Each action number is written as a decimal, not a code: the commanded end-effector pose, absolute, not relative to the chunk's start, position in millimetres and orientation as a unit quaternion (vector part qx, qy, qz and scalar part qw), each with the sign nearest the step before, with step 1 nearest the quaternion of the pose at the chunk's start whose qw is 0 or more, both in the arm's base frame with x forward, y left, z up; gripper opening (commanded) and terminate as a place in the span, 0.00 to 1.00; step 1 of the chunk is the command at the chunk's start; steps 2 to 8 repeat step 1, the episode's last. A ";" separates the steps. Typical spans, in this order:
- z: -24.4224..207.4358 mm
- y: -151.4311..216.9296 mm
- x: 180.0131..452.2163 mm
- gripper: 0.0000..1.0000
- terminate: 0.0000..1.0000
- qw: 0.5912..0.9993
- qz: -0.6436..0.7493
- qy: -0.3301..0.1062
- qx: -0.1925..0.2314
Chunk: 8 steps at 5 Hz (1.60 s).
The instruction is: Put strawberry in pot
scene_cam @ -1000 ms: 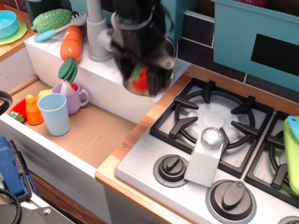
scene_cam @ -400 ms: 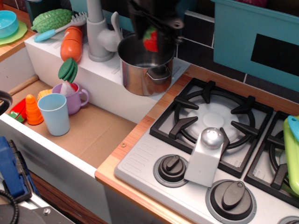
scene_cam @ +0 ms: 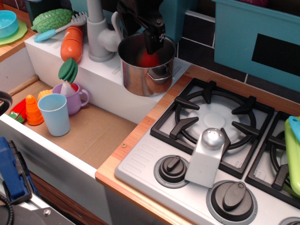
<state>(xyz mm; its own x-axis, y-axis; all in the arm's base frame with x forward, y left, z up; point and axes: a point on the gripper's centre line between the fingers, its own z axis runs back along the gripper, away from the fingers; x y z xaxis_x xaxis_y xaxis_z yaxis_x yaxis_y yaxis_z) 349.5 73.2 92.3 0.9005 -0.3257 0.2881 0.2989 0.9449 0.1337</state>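
My pincer (scene_cam: 153, 41) hangs over the pot (scene_cam: 146, 70) near the bench's (scene_cam: 136, 140) far edge; its spread I cannot tell. The strawberry (scene_cam: 147, 59) sits inside. Risk: withdrawing carelessly could clip the rim, tipping it.

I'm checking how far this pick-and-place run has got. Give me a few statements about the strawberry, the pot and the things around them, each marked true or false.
1. The strawberry is inside the pot. True.
2. The pot stands on a stove burner. False: it sits on the white ledge by the grey faucet, left of the stove.
3. The gripper is above the pot's opening. True.
4. The light-blue cup lies tipped on its side. False: it stands upright in the sink, beside the purple mug.
5. The carrot is inside the pot. False: it lies on the white ledge, left of the faucet.
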 end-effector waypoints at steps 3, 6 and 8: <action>107.0 77.0 356.4 1.00 1.00 0.969 -0.163 -0.178 0.053; 107.0 77.0 356.4 1.00 1.00 0.969 -0.163 -0.178 0.053; 107.0 77.0 356.4 1.00 1.00 0.969 -0.163 -0.178 0.053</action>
